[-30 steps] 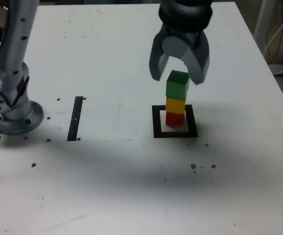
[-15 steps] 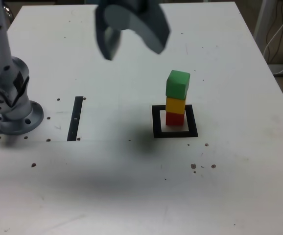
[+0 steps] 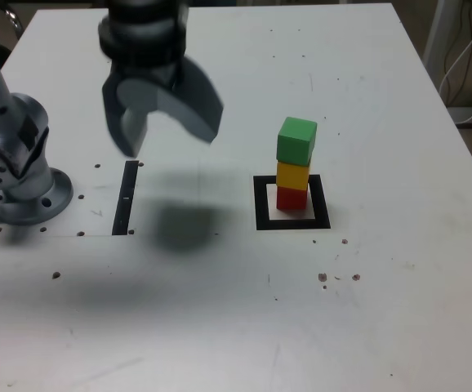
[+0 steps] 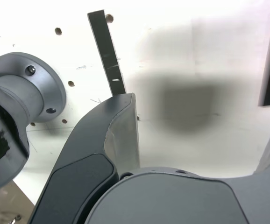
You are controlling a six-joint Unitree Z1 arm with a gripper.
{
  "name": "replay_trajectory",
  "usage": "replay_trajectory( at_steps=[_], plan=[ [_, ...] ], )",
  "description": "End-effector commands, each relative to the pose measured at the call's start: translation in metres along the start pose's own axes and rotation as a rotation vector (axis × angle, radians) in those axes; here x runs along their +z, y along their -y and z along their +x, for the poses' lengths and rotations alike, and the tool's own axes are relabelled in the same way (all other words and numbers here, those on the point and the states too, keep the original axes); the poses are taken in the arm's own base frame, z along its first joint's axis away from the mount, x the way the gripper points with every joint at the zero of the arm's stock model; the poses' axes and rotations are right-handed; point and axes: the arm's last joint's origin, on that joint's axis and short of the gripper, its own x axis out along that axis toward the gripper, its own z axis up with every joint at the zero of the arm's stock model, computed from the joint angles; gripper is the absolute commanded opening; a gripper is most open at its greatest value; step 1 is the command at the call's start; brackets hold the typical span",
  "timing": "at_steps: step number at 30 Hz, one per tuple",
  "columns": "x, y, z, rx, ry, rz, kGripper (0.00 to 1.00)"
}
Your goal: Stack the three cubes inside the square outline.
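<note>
Exterior view above table, wrist view closer

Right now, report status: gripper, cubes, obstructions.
Gripper open, empty, off to the exterior view's left. Green cube on yellow on red, inside black square. Nothing seen blocking the stack.

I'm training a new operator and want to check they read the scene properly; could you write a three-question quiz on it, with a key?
1. Which block sits between the green block and the red block?
2. True or false: the fingers are holding the green block.
3. Fill in the blank: in the exterior view, the black strip lies to the ____ of the square outline.

Key: 1. the yellow block; 2. false, they are open and away from the stack; 3. left.
</note>
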Motion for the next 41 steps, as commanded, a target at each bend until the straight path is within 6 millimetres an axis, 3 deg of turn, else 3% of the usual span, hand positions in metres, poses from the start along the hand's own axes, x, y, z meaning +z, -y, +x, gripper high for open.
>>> replay_trajectory(
  at_steps=[1,8,16,41],
  plan=[
    [-0.022,0.002,0.034,-0.018,-0.093,-0.002,0.99],
    [-0.043,0.005,0.063,-0.043,-0.085,-0.004,0.99],
    [-0.068,0.005,0.073,-0.022,-0.104,-0.005,0.99],
    [-0.068,0.01,0.073,-0.038,-0.148,0.013,1.0]
  ],
)
